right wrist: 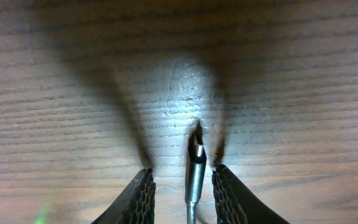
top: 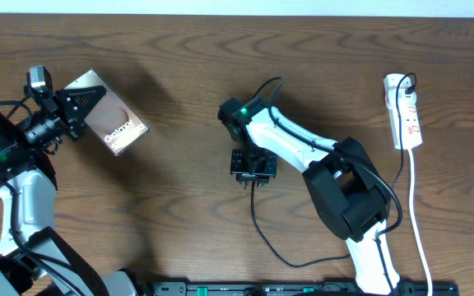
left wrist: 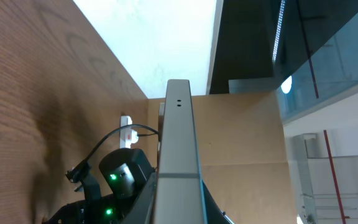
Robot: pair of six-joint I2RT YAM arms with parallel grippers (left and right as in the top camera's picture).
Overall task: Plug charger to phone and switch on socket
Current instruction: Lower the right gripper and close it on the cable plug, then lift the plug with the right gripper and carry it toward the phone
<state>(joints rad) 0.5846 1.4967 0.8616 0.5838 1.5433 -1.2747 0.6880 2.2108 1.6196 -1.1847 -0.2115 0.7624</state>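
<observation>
1. Left claw pinches the phone by one end, near the far left corner of the surface. In the left wrist view the phone is edge-on, rising straight out of the claw.
2. Right claw is spread and aimed down at mid-surface. Its fingers straddle the plug tip of the charger, with gaps on both sides, so nothing is gripped yet.
3. The charger's cable trails from that claw toward the near edge, then loops off right under the right arm.
4. Socket lies by the far right corner with a black plug in it and its white cord running to the near edge. Switch position is too small to tell.
5. Stage, as a judgement: picking up the plug. Plugging in and switching on are both not yet done.
6. Risk: the tip is thin, so closing off-centre could roll or tilt it. It would then sit skewed in the pads and be misaligned for the port.
7. Risk: phone and plug are well apart. Carrying the plug across could pull the cable taut or snag it on the right arm, dragging the tip out of the pinch.
8. Risk: the phone is held at one end only, so the insertion push could pivot or slide it in the left claw.
9. The phone's port is not discernible, so alignment can't be checked.
</observation>
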